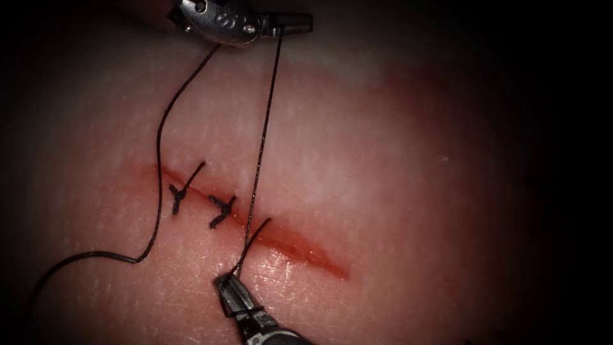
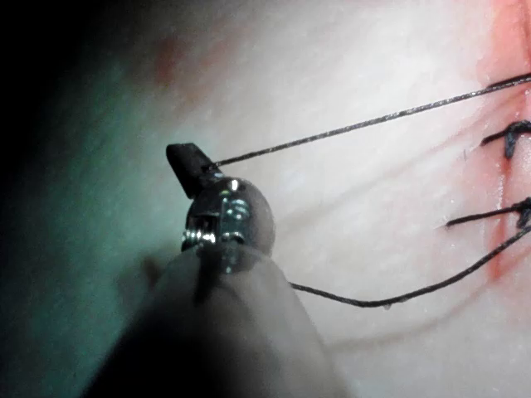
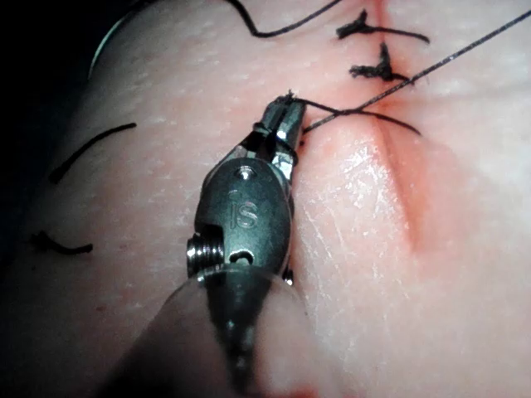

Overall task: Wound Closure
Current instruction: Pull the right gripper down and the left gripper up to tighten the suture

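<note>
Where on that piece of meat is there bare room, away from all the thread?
The tissue right of the taut thread is bare, past the cut's unsewn end. It is crowded around the two knots, where the left tool and the right tool each hold thread, and a loose strand loops on the left.

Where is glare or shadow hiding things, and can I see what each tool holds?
Endoscope view: dark towards the edges, sheen on the wet tissue beside the right tool, shut on thread; the left tool holds the taut strand. Left wrist view: deep shadow beside the tool. Right wrist view: highlights on the tool's metal.
</note>
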{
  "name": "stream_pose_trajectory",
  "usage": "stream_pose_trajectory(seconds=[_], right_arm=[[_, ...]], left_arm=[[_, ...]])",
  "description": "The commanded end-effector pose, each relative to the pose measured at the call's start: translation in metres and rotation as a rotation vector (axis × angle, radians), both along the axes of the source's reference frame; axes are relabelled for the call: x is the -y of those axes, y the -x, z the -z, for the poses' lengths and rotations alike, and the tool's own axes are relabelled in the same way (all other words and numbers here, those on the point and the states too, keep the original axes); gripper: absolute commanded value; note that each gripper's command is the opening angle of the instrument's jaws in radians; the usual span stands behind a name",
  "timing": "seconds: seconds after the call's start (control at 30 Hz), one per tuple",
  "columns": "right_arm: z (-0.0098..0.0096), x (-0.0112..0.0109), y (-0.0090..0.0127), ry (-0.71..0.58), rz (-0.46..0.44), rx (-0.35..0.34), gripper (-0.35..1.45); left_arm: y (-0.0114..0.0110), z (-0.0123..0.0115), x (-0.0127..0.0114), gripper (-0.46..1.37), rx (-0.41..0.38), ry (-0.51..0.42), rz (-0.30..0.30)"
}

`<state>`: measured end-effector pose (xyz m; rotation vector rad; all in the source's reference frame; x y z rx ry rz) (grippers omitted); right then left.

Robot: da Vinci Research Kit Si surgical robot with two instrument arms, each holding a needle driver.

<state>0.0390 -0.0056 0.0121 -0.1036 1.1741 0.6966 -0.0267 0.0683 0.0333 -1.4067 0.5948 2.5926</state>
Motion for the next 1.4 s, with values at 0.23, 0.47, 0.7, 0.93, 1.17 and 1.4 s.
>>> stream_pose_trajectory(seconds=[0.23,0.47,0.7,0.93,1.17,1.4], right_arm=[[-0.0005,-0.0015,0.0006,-0.003,-0.03,0.032,-0.35],[-0.0018,-0.0026,0.0003,-0.045,-0.033,0.044,-0.35],[-0.0032,-0.0047,0.0,-0.087,-0.048,0.052,-0.35],[-0.0034,-0.0088,-0.0007,-0.118,-0.068,0.072,-0.35],[-0.0047,-0.0127,0.0002,-0.132,-0.069,0.091,-0.35],[-0.0072,-0.0133,0.0011,-0.14,-0.057,0.116,-0.35]], left_arm=[[0.0003,-0.0001,0.0001,-0.35,0.003,-0.002,0.001],[0.0003,-0.0009,-0.0006,-0.35,0.011,-0.001,-0.002],[0.0005,-0.0018,-0.0008,-0.35,0.016,-0.009,0.002],[0.0011,-0.0012,0.0003,-0.35,0.017,-0.012,0.001],[0.001,0.0002,0.0014,-0.35,0.017,-0.015,-0.008],[0.0012,0.0012,0.0032,-0.35,0.008,-0.023,-0.032]])
